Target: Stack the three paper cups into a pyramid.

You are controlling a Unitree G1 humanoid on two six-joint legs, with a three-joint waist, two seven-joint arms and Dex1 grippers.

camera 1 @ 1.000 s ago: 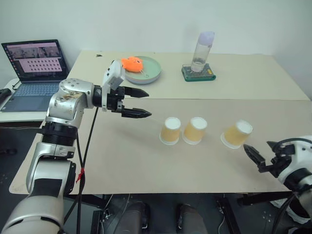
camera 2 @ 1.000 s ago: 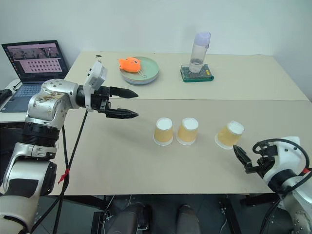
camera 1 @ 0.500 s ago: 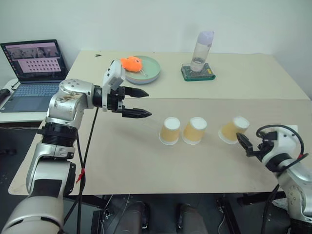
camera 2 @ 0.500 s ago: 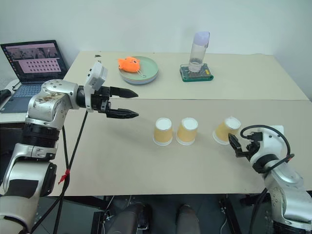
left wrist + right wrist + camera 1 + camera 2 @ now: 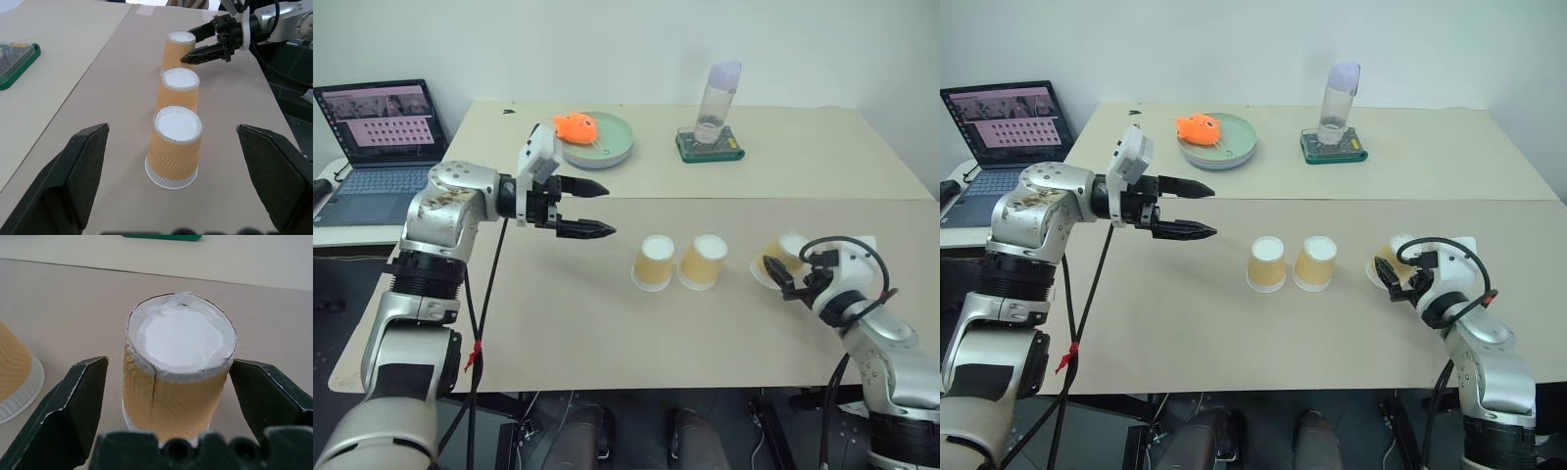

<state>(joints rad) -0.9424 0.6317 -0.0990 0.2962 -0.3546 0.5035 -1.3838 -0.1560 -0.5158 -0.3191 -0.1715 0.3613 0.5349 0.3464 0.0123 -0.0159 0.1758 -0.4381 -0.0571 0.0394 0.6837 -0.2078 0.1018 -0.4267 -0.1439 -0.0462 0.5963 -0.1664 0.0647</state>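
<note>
Three tan paper cups stand base up in a row on the table: a left cup (image 5: 655,262), a middle cup (image 5: 704,261) close beside it, and a right cup (image 5: 781,252) set apart. My right gripper (image 5: 780,278) is open at the right cup, and in the right wrist view that cup (image 5: 178,377) sits between its two fingers (image 5: 73,416). My left gripper (image 5: 608,208) hangs open above the table, left of the row, pointing along it. In the left wrist view the nearest cup (image 5: 173,147) lies well ahead of its fingers.
At the back of the table are a green plate (image 5: 617,147) with an orange toy fish (image 5: 578,127) and a tall clear bottle (image 5: 720,98) on a green tray (image 5: 712,149). A laptop (image 5: 382,137) stands on a side table at the left.
My right arm has come forward from the table's near right edge up to the right cup, and its open fingers now flank it. The left arm has stayed in place.
</note>
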